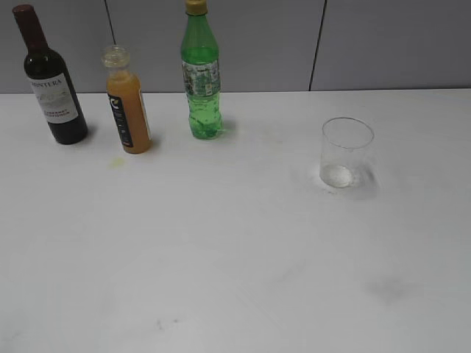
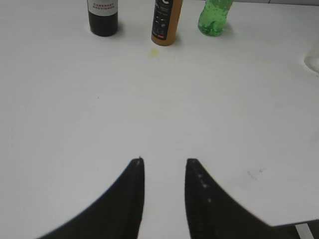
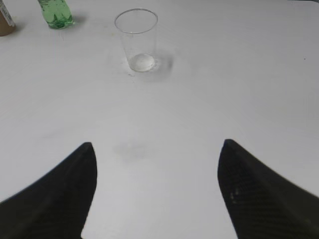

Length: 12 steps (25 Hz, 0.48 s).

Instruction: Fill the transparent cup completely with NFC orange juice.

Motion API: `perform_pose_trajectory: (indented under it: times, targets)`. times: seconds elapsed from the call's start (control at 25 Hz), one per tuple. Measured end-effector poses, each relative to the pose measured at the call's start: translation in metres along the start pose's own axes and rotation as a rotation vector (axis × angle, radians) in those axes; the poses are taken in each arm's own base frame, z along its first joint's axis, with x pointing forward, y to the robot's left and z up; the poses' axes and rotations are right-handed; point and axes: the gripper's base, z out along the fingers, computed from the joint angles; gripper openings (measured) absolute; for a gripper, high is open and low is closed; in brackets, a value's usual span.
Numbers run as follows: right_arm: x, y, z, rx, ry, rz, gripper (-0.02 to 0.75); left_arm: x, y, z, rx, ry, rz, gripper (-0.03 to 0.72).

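Observation:
The transparent cup stands upright and empty on the white table, right of centre; it also shows in the right wrist view. The NFC orange juice bottle, orange with a black label and a clear cap, stands at the back left between two other bottles; its lower part shows in the left wrist view. My left gripper is open and empty over the table, well short of the bottles. My right gripper is wide open and empty, short of the cup. Neither gripper shows in the exterior view.
A dark wine bottle stands left of the juice bottle and a green soda bottle to its right. A small yellow stain lies in front of the juice bottle. A grey wall runs behind the table.

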Motion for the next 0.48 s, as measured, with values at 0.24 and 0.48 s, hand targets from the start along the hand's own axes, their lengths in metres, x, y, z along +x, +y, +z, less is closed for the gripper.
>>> perform_pose_trajectory:
  times: [0.24,0.48]
  targets:
    - [0.0,0.0,0.0,0.0,0.0,0.0,0.587,0.0,0.0,0.0,0.0,0.0,0.0,0.228]
    - [0.0001,0.0,0.0,0.0,0.001,0.0,0.587,0.0,0.0,0.0,0.0,0.0,0.0,0.228]
